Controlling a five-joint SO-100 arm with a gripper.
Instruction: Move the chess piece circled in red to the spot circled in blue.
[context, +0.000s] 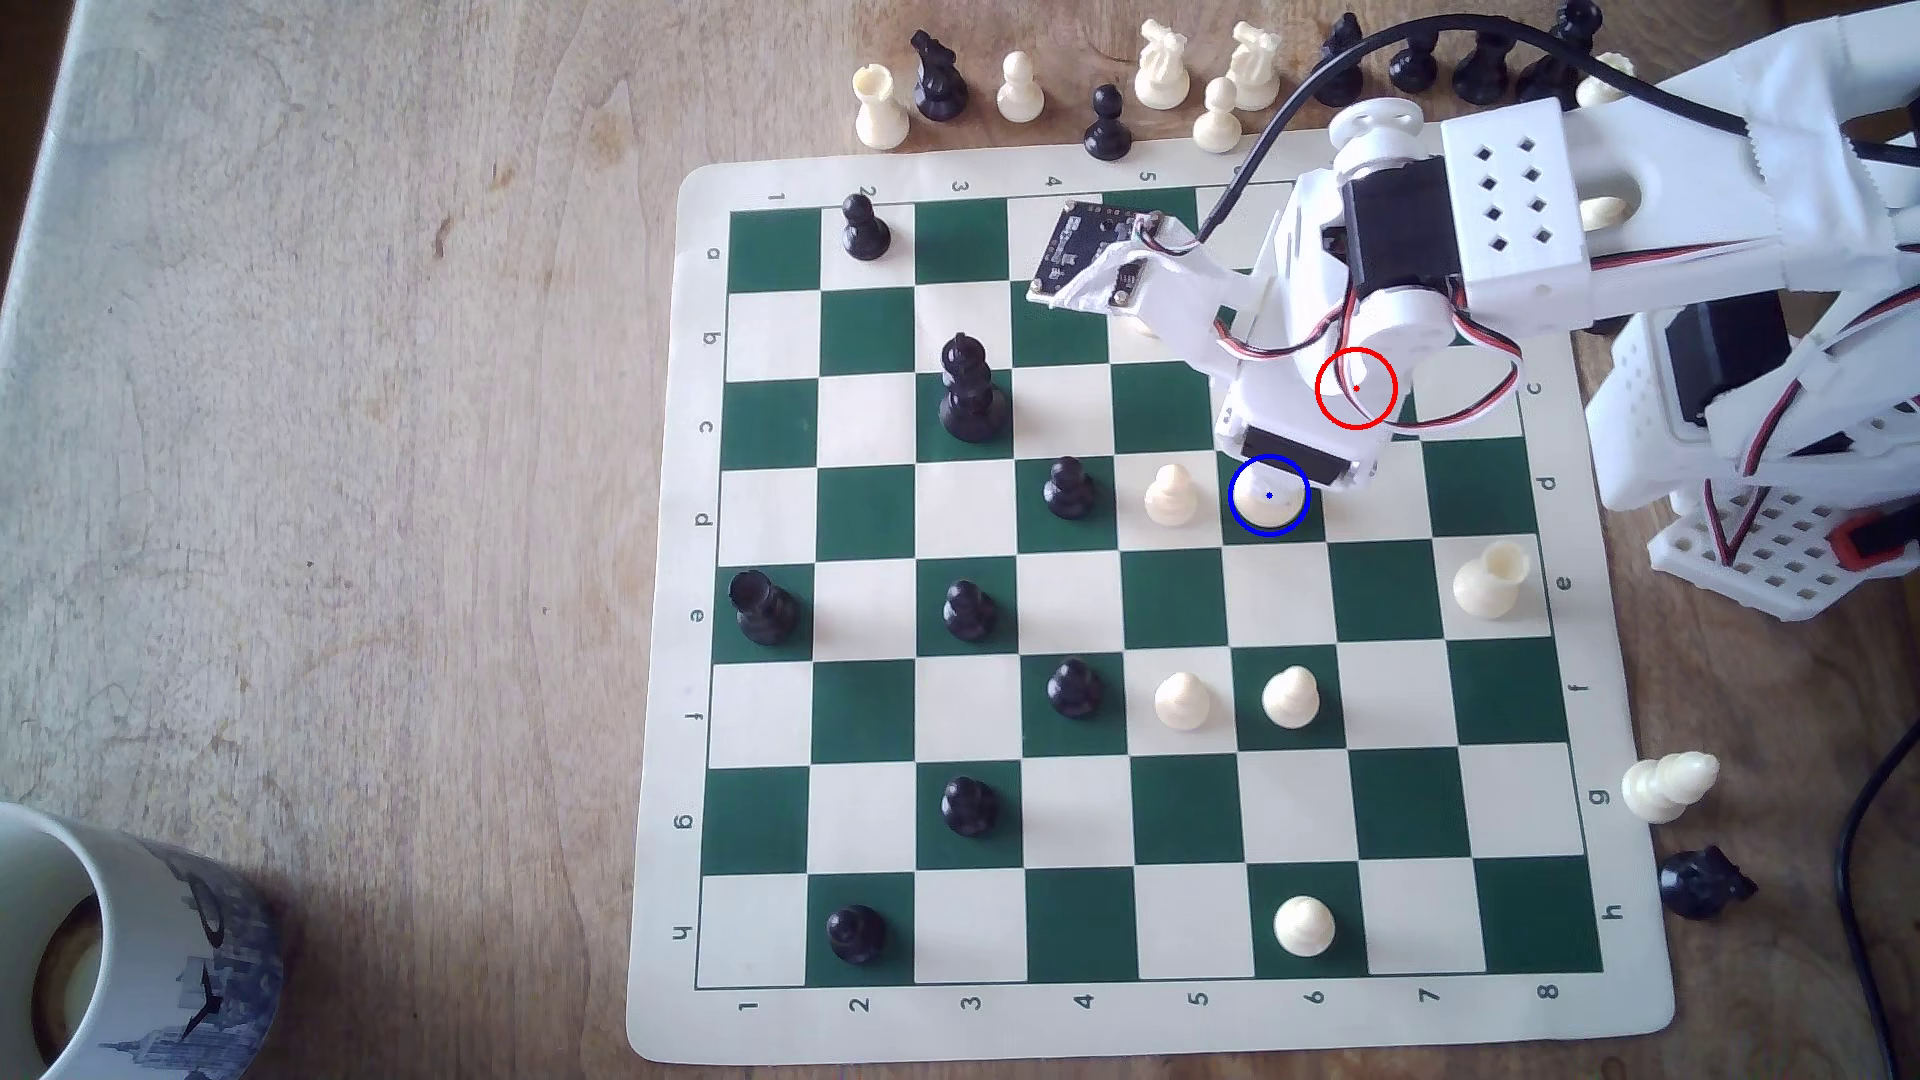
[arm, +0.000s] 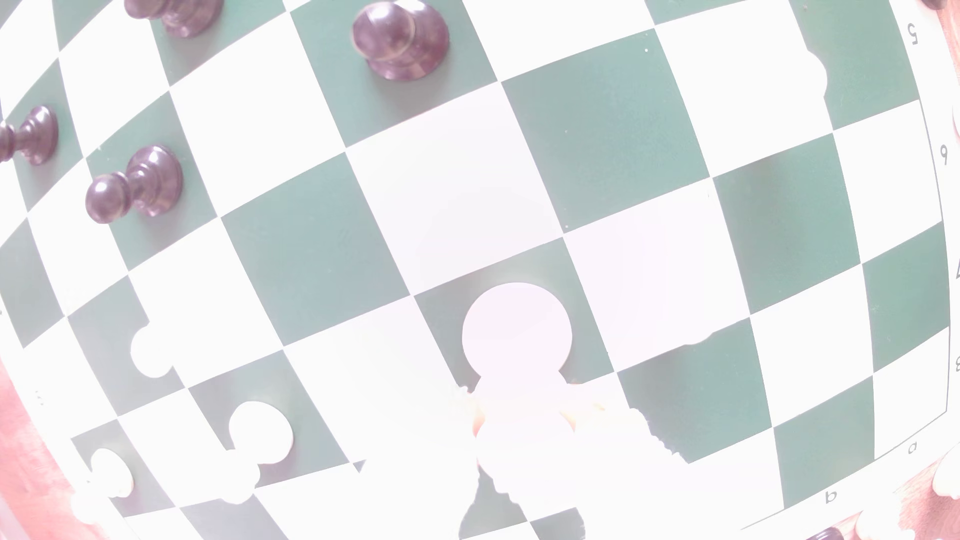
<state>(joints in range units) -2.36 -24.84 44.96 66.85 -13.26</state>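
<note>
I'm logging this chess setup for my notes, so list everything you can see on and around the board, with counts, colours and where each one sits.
Tall cream-white plastic chess piece: one, on dark green square d6.
Other cream-white pieces: at least five on the green-and-cream mat; more beside it.
Black pieces: eight on the mat; more beside it.
White mug with dark skyline print: one, exterior view's lower left.
Wooden table: one, brown, under everything.
White robot arm: one, from exterior view's right; gripper over d6, jaws hidden.

Overexposed white piece (arm: 517, 332) on a green square (arm: 582, 291), dark pawns (arm: 400, 39) beyond.
</note>
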